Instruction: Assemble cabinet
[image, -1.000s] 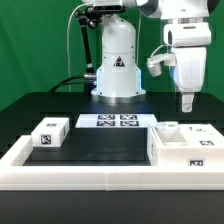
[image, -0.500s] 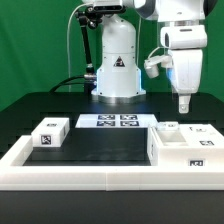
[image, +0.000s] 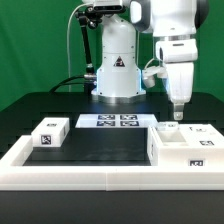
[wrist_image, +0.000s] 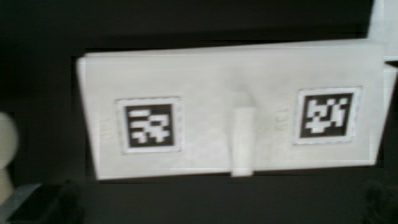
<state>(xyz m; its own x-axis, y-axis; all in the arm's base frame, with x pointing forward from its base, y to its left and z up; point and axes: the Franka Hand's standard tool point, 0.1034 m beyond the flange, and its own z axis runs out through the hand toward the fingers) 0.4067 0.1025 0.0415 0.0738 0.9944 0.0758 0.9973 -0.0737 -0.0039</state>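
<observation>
The cabinet is the big white hollow block with marker tags, standing at the exterior view's right inside the rim. My gripper hangs point-down just above its far edge, apart from it, with nothing between the fingers. In the wrist view the cabinet fills the frame as a white face with two tags and a raised rib between them. My gripper shows only as dim dark fingers at the frame's two sides, spread apart. A small flat white tagged block lies at the exterior view's left.
The marker board lies flat in front of the robot base. A long low white rim frames the black table along the front and sides.
My gripper has moved toward the exterior view's left and slightly down, now over the cabinet's far edge. The cabinet and the small block have not moved.
</observation>
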